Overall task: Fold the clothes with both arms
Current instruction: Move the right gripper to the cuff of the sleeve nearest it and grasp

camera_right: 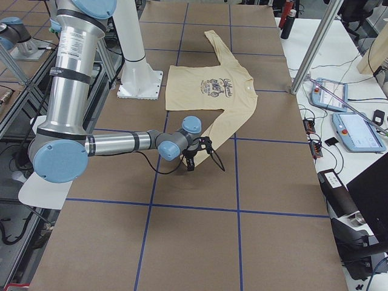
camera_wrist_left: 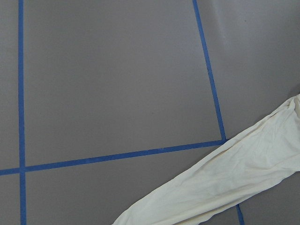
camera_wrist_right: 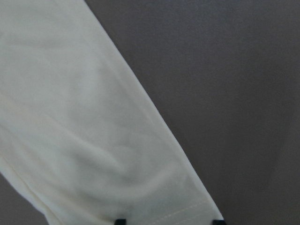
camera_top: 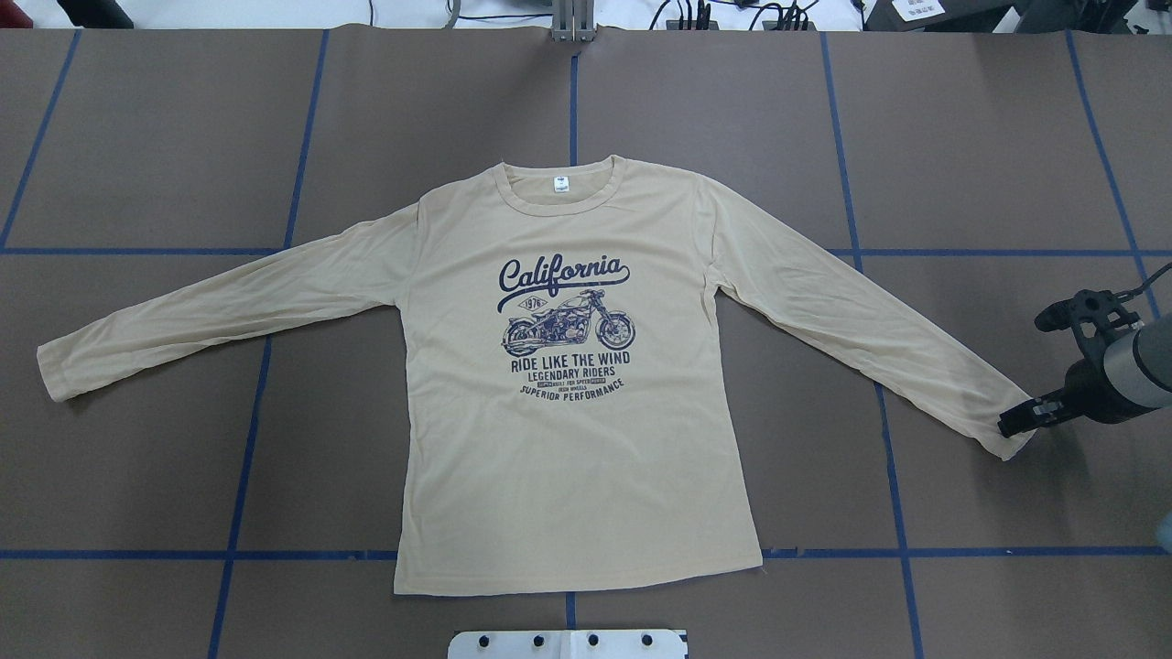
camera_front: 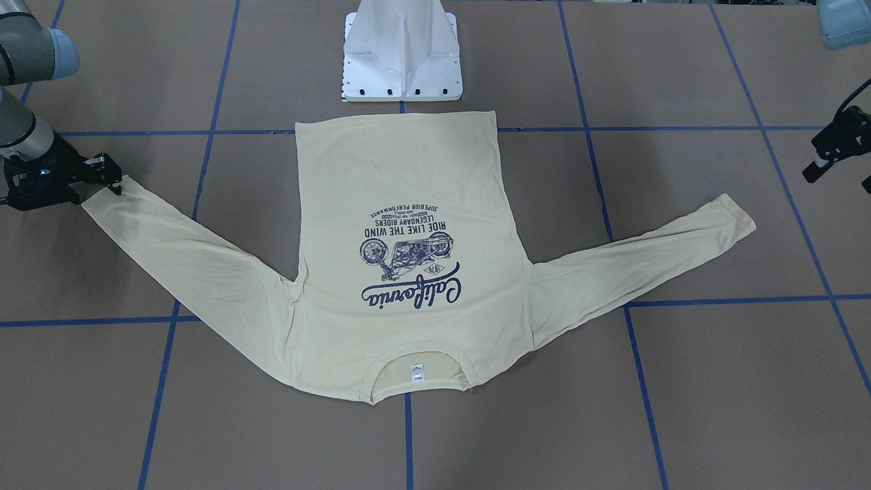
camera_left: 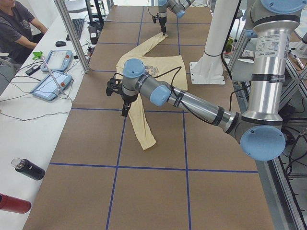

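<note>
A cream shirt [camera_top: 568, 439] lies flat, print up, mid-worktop [camera_top: 183, 476]. The right gripper [camera_top: 1018, 423] has its jaws spread astride the 3 o'clock cuff [camera_top: 998, 432]. The left gripper [camera_left: 123, 100] hangs clear, and whether its jaws are spread or closed cannot be told.

One shirt [camera_top: 568, 458] counted. Two sleeves [camera_top: 229, 307] seen on it. One neck label [camera_top: 560, 186]. Two robot arms counted: left arm [camera_left: 192, 103], right arm [camera_right: 121, 144]. Two grippers: left gripper [camera_front: 837, 170], right gripper [camera_top: 1018, 423]. One white base [camera_front: 401, 54]. One person [camera_left: 17, 26] seen. Two tablets [camera_left: 57, 60] counted. Two bottles [camera_left: 28, 168] counted.
</note>
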Controlling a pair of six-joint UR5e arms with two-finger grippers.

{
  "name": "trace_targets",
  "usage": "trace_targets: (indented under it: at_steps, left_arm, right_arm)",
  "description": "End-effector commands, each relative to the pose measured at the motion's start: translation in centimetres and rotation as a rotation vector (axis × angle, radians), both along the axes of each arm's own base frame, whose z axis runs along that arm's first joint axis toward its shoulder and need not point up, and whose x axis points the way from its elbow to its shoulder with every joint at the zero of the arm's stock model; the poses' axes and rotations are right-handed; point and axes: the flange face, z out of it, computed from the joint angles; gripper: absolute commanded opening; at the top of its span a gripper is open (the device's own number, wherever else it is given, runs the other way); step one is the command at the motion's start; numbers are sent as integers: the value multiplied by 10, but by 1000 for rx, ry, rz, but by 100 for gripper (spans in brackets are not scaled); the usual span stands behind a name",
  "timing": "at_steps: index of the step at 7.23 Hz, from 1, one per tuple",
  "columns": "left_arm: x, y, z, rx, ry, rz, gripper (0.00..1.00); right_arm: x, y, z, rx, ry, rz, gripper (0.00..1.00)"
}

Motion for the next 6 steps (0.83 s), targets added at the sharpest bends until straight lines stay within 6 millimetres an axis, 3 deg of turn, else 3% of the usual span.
trace_targets:
  at_steps: [1, 2, 6]
  left_arm:
    - [0, 0, 1, -2, 0, 0, 100]
    - [0, 0, 0, -1, 0, 0, 100]
    - [0, 1, -3, 3, 1, -1, 100]
  right_arm:
    - [-1, 1, 2, -10, 0, -2, 49]
    - [-1, 1, 1, -10, 0, -2, 49]
    - [-2, 3, -4, -28, -28, -21, 16]
